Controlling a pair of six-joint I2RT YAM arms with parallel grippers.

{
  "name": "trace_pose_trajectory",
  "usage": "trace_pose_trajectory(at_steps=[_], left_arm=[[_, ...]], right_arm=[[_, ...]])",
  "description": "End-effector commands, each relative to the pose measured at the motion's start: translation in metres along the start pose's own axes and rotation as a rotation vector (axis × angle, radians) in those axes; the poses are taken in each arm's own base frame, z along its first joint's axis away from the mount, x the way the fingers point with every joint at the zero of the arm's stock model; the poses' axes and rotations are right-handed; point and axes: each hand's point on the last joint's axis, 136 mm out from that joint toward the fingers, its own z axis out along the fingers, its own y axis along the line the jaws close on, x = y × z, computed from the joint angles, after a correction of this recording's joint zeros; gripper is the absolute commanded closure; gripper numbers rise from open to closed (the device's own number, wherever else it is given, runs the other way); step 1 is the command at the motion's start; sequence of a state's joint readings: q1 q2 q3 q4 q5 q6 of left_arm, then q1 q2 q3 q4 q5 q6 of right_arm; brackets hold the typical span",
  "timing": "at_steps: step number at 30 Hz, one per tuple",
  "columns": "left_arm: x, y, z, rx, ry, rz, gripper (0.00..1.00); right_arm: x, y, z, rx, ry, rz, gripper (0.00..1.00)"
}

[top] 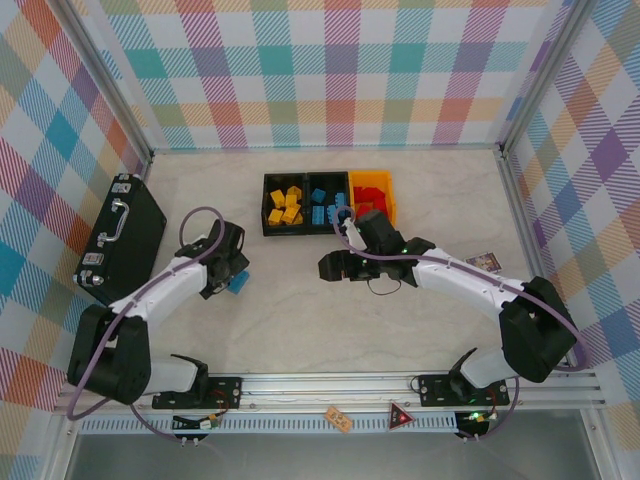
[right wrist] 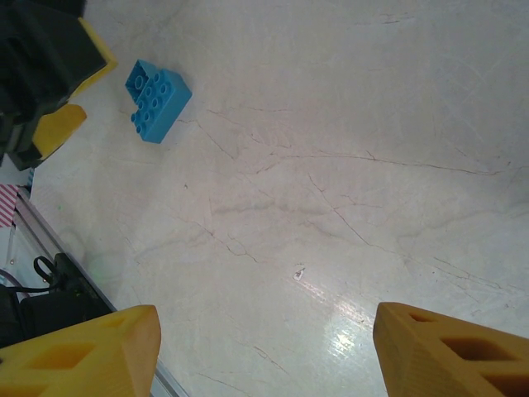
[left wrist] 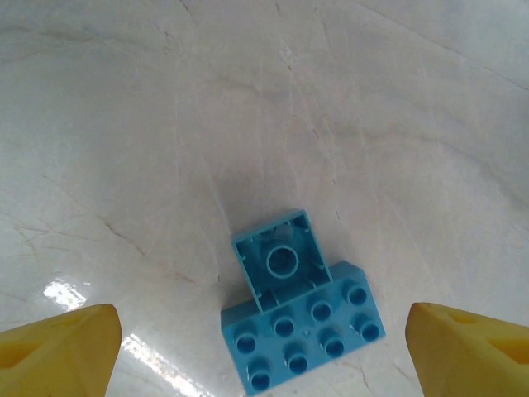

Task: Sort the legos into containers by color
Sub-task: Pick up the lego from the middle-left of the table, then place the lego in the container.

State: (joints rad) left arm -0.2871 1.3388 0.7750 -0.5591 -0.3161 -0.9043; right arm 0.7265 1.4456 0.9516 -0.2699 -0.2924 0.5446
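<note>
A light blue lego (left wrist: 302, 331), a long studded brick with a smaller upturned brick joined to it, lies on the table (left wrist: 248, 107). My left gripper (left wrist: 263, 324) stands open over it, with a yellow fingertip on each side and a clear gap to the brick. From above, the blue lego (top: 238, 284) lies just right of the left gripper (top: 226, 270). My right gripper (right wrist: 264, 327) is open over bare table, and its view has the blue lego (right wrist: 157, 99) at the upper left. The containers (top: 306, 178) hold yellow legos (top: 284, 206), blue legos (top: 328, 205) and red legos (top: 370, 194), one colour per bin.
A black briefcase (top: 125, 240) lies at the left, close to the left arm. A small card (top: 483, 262) lies right of the right gripper (top: 335, 265). Metal rails and checked walls bound the table.
</note>
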Motion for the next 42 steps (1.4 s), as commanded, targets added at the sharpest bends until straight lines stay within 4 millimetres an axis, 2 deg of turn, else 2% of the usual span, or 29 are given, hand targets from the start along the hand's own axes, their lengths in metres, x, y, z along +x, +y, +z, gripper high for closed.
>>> trace_pose_trajectory(at_steps=[1,6,12,21,25,33,38,42], left_arm=[[-0.009,-0.002,0.012,-0.005,-0.018,-0.084,0.11],[-0.010,-0.003,0.028,-0.029,-0.005,-0.096,0.15],[-0.003,-0.005,0.046,-0.035,0.045,-0.094,0.26],[-0.003,-0.007,0.051,-0.028,0.063,-0.090,0.58],[-0.011,-0.014,0.042,-0.002,0.057,-0.070,0.70],[-0.015,-0.047,0.014,0.104,0.090,0.038,0.68],[-0.014,-0.082,-0.016,0.180,0.066,0.159,0.67],[-0.006,-0.120,-0.035,0.252,0.081,0.257,0.67]], right_arm=[[-0.007,0.009,-0.002,-0.018,-0.017,-0.022,0.31],[-0.004,0.004,0.000,-0.004,-0.010,-0.017,0.32],[-0.003,0.000,0.001,0.014,-0.011,-0.011,0.32],[-0.002,-0.003,0.005,0.019,-0.005,0.001,0.32],[-0.003,-0.003,0.005,0.020,-0.007,0.005,0.32],[-0.009,-0.004,-0.001,0.040,-0.036,-0.008,0.32],[-0.016,-0.007,-0.012,0.045,-0.070,0.001,0.32],[-0.021,-0.016,-0.024,0.073,-0.101,0.020,0.32]])
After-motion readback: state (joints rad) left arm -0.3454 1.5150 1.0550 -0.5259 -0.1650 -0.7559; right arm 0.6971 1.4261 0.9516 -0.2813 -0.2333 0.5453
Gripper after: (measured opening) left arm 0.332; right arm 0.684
